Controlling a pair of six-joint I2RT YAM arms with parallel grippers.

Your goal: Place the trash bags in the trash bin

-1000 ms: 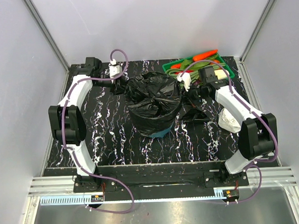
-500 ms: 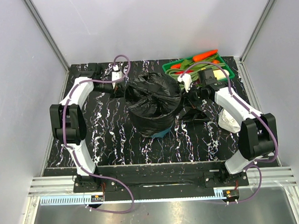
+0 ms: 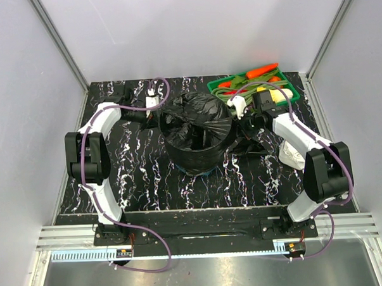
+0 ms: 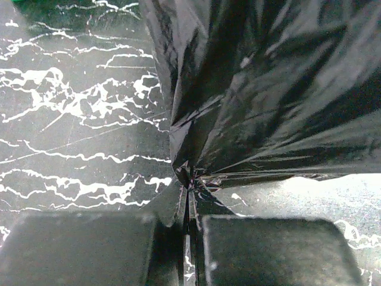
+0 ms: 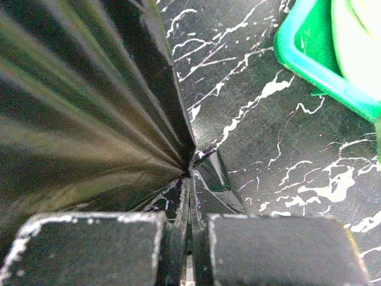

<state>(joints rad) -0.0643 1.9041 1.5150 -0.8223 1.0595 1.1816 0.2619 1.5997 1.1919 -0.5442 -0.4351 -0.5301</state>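
Note:
A glossy black trash bag [image 3: 196, 127] is draped over the teal trash bin [image 3: 200, 172] in the middle of the table; only the bin's base shows. My left gripper [image 3: 160, 114] is shut on the bag's left edge. In the left wrist view the film [image 4: 268, 89] fans out from the closed left gripper [image 4: 190, 196]. My right gripper [image 3: 242, 118] is shut on the bag's right edge. In the right wrist view pleats of the bag [image 5: 77, 107] converge at the right gripper [image 5: 190, 185]. Another black trash bag [image 3: 251, 145] lies crumpled on the table beside the bin, under the right arm.
A green tray [image 3: 221, 84] of vegetables stands at the back right, close behind the right gripper; its corner [image 5: 309, 59] shows in the right wrist view. A white plastic wad [image 3: 293, 152] lies at the right edge. The table is black marble-patterned, with walls around.
My left gripper moved down to the bag and shut on its left edge. The bulging bag now spreads open and lower over the bin. The right gripper stayed shut on its edge.

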